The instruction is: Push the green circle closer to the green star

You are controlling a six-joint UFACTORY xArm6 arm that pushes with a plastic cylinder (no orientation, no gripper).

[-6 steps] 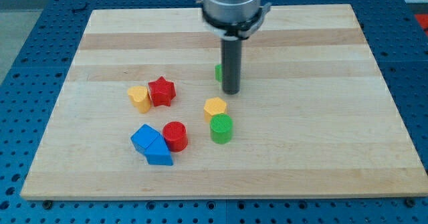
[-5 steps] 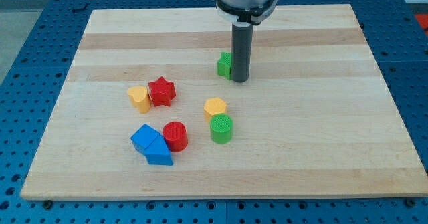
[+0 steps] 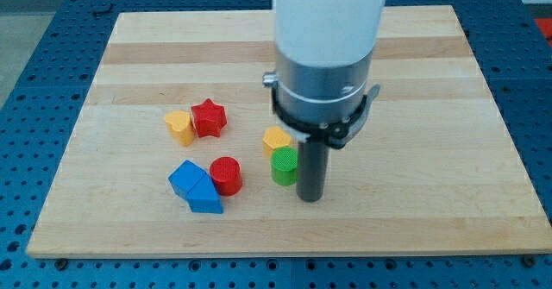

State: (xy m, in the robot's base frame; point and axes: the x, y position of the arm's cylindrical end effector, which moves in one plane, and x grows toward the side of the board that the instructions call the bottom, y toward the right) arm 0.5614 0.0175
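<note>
Once beside the star, my tip (image 3: pixel 310 197) now beside green circle (image 3: pixel 284 166).

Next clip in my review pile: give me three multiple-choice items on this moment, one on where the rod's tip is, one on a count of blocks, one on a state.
1. Where is my tip relative to the green circle?
A. just to its right in the view
B. far off at the view's top
C. to its left, past the blue blocks

2. How many red blocks show?
A. one
B. two
C. four

3. Can the green star be seen?
A. yes, beside the red star
B. yes, at the view's bottom edge
C. no, it does not show; the arm covers part of the board

Answers:
1. A, the tip stands on the board close beside the green circle's right side.
2. B, the red star and the red circle.
3. C, no green star shows anywhere.
</note>
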